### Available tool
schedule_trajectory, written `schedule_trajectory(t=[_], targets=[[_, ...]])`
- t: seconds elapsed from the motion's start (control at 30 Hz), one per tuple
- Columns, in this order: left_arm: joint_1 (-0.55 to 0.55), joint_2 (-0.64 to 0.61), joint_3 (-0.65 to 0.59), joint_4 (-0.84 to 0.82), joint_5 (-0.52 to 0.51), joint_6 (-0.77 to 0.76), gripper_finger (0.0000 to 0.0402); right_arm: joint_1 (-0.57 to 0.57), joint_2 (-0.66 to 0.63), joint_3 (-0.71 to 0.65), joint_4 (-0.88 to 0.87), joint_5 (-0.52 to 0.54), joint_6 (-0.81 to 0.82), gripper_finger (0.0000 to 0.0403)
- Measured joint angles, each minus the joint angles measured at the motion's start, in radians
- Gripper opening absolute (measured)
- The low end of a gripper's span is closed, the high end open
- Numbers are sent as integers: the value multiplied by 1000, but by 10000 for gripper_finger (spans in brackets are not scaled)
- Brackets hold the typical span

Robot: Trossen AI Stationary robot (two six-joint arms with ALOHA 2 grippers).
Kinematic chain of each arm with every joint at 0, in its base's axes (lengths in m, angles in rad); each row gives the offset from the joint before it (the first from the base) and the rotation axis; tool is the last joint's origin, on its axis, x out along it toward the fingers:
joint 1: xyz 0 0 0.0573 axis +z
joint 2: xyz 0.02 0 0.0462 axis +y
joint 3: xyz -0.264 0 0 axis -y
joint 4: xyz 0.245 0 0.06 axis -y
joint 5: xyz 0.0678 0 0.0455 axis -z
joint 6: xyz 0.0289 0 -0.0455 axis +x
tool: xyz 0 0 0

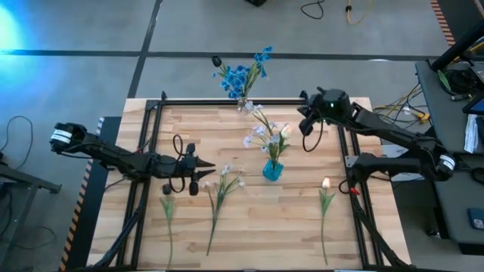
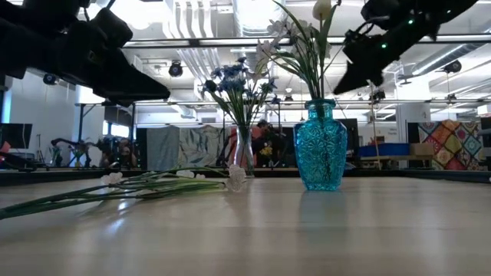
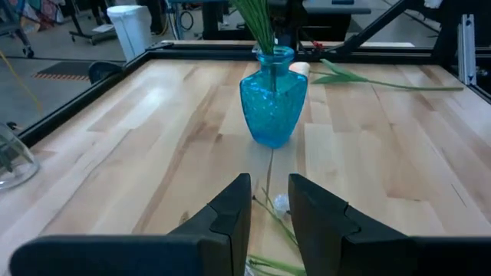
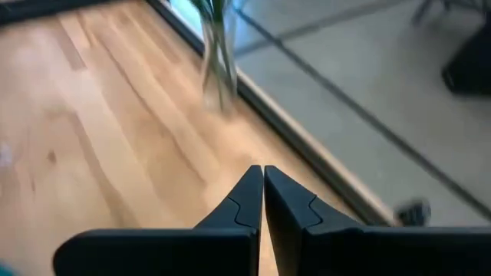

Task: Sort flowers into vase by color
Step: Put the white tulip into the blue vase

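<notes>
Lying on the wooden table (image 1: 227,234) nearer the front edge than the blue vase (image 1: 272,170), three loose flowers are seen in the high view: a black-headed stem (image 1: 167,215) far off to the vase's left, a white-pink spray (image 1: 221,193) just left of the vase, and a cream tulip bud (image 1: 325,198) on a leafy stem to its right. The left tool (image 1: 203,175) is held low over the table between the first two of these, pointed toward the blue vase; in the left wrist view its fingers (image 3: 230,211) are parted by a narrow gap, nothing is gripped, and a thin green stem (image 3: 280,222) is seen lying past the tips. The blue vase itself stands near the middle of the table and is filled with white-pink sprays (image 1: 266,132) leaning toward the back. The right tool (image 1: 310,125) is raised beside the vase on its right and slightly behind it; in the right wrist view its fingers (image 4: 244,201) are pressed together, empty. Farthest back, behind the blue vase at the table's rear edge, a clear glass vase (image 2: 244,153) is seen holding bright blue flowers (image 1: 240,75).
</notes>
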Motion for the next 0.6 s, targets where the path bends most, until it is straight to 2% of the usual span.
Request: schedule_trajectory(t=[0.17,0.33,0.6], targets=[[0,13,0,27,0,0,75,95,-47,0,-228,94,188,9],[0,1,0,34,-1,34,75,237,-53,0,-410,175,357,9],[1,-13,0,33,-4,54,75,504,-52,0,-661,181,737,21]])
